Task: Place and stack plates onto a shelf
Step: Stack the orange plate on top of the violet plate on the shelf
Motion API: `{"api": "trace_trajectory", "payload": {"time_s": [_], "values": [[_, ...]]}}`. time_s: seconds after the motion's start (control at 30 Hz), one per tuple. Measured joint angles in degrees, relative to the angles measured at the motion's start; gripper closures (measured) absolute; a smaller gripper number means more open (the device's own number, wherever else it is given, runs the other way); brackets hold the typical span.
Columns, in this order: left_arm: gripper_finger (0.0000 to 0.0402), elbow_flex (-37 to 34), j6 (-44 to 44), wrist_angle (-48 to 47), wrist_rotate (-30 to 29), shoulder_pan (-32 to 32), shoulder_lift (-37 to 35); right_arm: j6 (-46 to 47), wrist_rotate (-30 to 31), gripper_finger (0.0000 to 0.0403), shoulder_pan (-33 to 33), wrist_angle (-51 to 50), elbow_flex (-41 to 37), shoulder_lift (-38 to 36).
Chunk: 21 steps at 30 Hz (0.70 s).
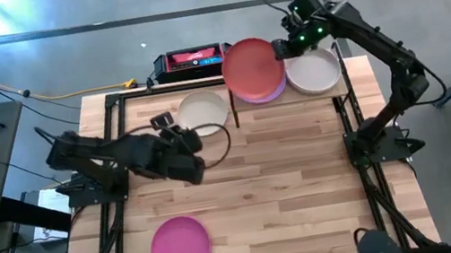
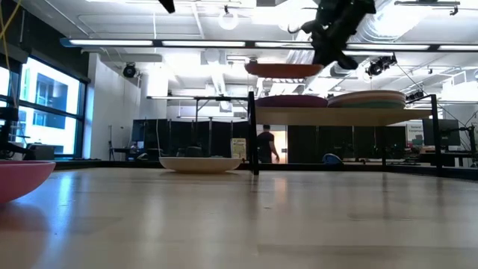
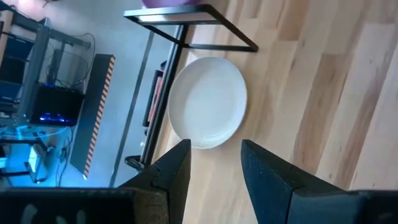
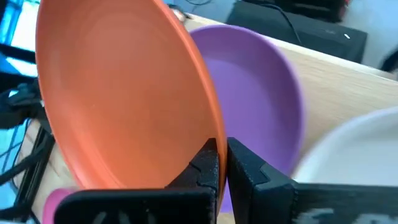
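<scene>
Four plates show clearly from overhead, and I count a stack besides. My right tool point(image 4: 222, 163) is clenched on the rim of the coral red plate point(image 1: 253, 68), holding it in the air over the left half of the shelf point(image 1: 354, 79). In the low view that plate point(image 2: 284, 69) hangs level above the shelf board, clear of what lies under it. Directly below sits the purple plate point(image 4: 261, 93), resting on the shelf; overhead only a sliver of it peeks out past the red one. On the right half of the shelf I see a stack with a white plate point(image 1: 314, 71) on top; from the low view the stack point(image 2: 366, 99) has several layers, though I cannot tell every colour in it.

My left tool point(image 3: 214, 165) is released, its fingers point(image 3: 174, 168) spread apart, hovering over the worktop point(image 1: 288, 180) just short of the cream plate point(image 3: 208, 102). That plate lies flat on the worktop beside the shelf's black corner post point(image 1: 233, 105), not touching the tool.

The magenta plate point(image 1: 180, 246) lies alone near the front edge of the worktop, well apart from both arms. A person point(image 2: 265, 144) stands far back in the room.
</scene>
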Motion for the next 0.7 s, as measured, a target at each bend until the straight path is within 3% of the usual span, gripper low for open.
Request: {"api": "trace_trajectory", "payload": {"time_s": [0.33,0.7], "values": [[0.027,0.0,3.6,-0.02,-0.16,4.99,-7.75,3.26,-1.47,0.0403,-5.66,-0.46,-0.05,0.85],[0.027,0.0,4.65,0.0,0.03,8.68,-13.25,4.52,-1.01,0.0403,-3.9,-0.91,-0.07,5.59]]}}
